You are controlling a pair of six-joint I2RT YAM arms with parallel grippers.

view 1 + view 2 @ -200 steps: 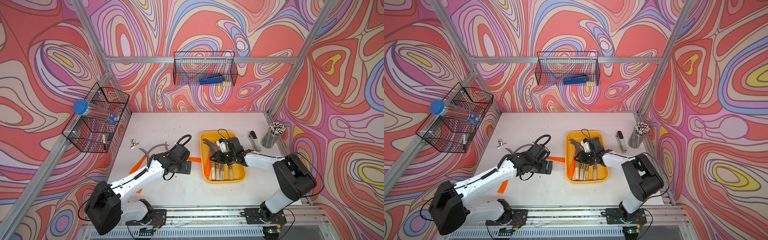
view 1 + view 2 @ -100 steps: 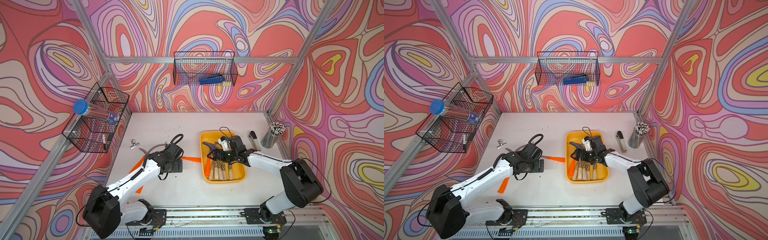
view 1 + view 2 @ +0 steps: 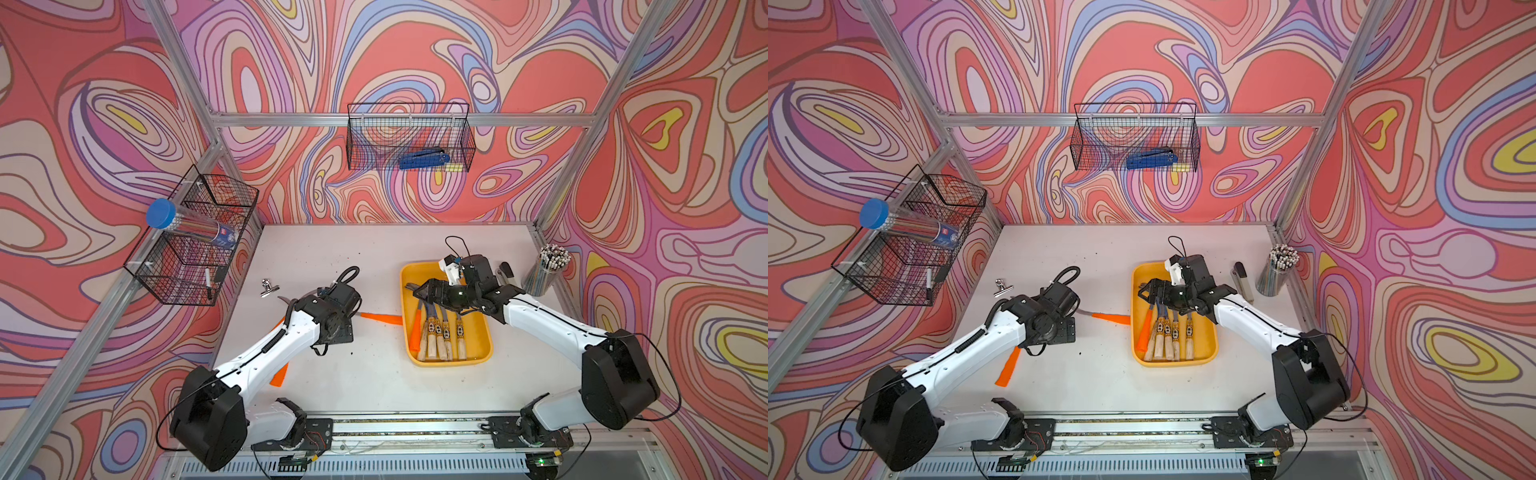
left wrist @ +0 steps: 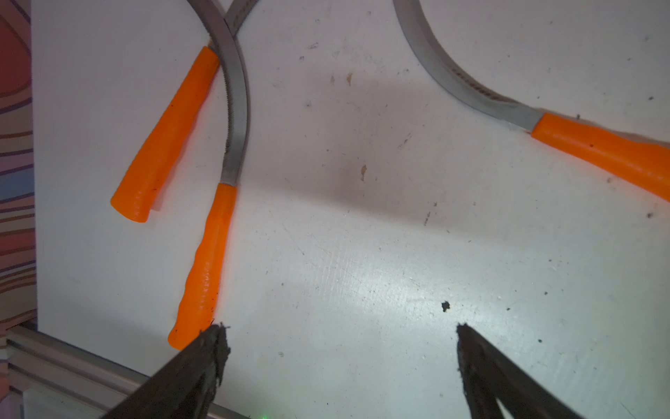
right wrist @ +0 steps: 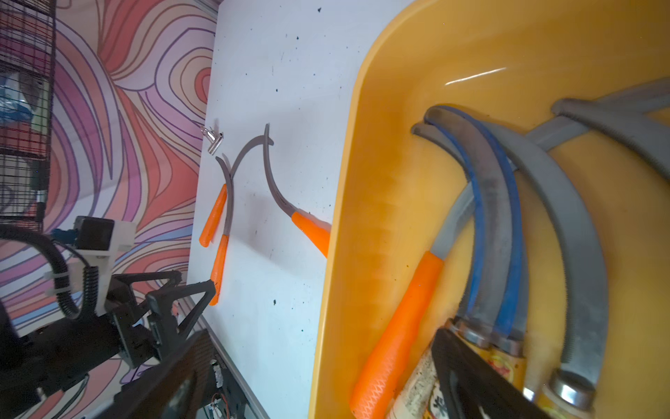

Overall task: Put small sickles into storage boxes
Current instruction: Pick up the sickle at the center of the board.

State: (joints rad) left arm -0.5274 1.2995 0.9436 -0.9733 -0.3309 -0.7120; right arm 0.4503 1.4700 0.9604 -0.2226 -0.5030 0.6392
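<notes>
The right gripper (image 5: 322, 335) hung over the upper half of the yellow tray (image 3: 453, 360), right of centre in both top views. Its flat black fingers (image 5: 467, 366) were spread wide, with nothing between them. Below it five wood-handled sickles (image 3: 442, 338) lay side by side in the tray. Their pale handles, with yellow-black labels and metal ferrules, pointed toward the lower edge of the picture. Their curved grey blades, two edged in blue, swept to the upper left. An orange-handled sickle (image 3: 415, 334) of ribbed plastic lay along the tray's smooth, glossy left wall. In the top views the gripper covered the blade tips.

The left gripper (image 4: 337, 328), left of centre, pointed down at the scuffed white table (image 3: 374, 382). Its dark, rough-edged fingertips (image 4: 214, 341) stood well apart and empty. One tip sat at the butt of a crossed pair of orange sickles (image 4: 203, 268) with thin serrated blades; whether it touched could not be told. In the top views the arm hid most of this pair. A third loose sickle (image 3: 380, 318) lay between arm and tray, its handle end meeting the tray's left rim. A shiny metal clip (image 3: 269, 287) lay to the upper left of the arm.
</notes>
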